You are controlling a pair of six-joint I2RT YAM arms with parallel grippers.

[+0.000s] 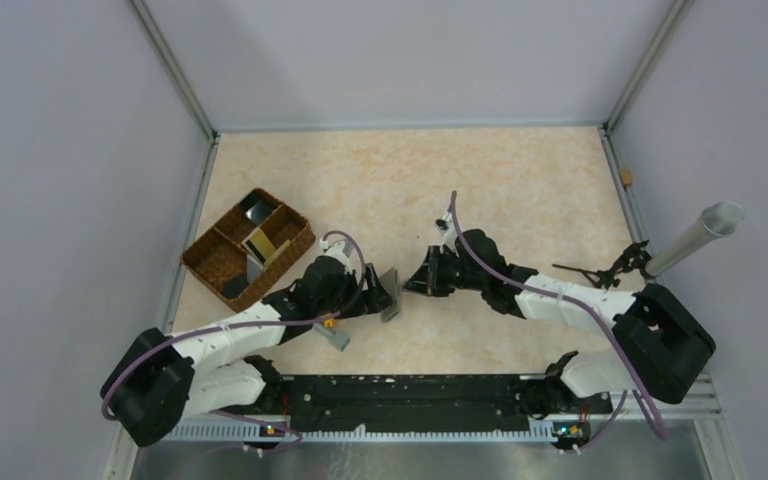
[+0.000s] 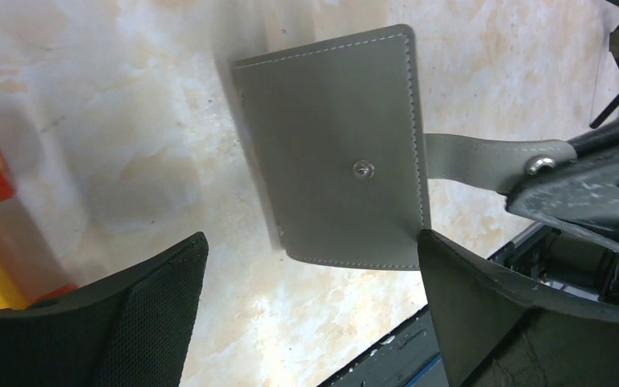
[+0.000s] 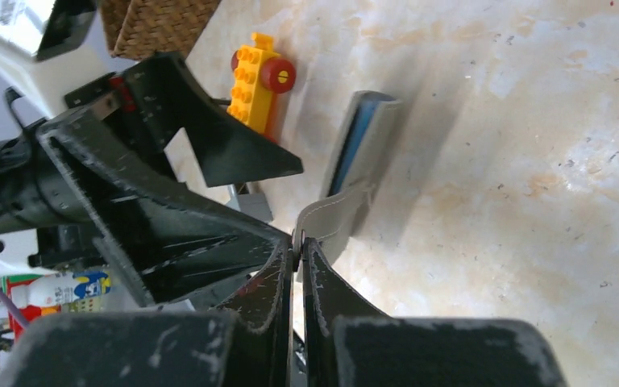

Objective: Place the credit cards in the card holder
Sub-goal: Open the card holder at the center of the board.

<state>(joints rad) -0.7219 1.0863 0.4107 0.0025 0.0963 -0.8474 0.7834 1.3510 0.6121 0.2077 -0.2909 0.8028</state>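
Observation:
The grey card holder stands on edge on the table between my grippers. Its flat grey outer face shows in the middle of the left wrist view, and the right wrist view shows it edge-on with blue-grey lining. My right gripper is shut on the holder's snap strap; it also shows in the top view. My left gripper is open, its fingers either side of the holder's near edge, the right finger at its corner. Gold and dark credit cards stand in the woven tray.
The brown woven divided tray sits at the left. An orange-yellow toy brick block with a red wheel and a small grey piece lie beside my left arm. A grey cylinder and black stand are at the right.

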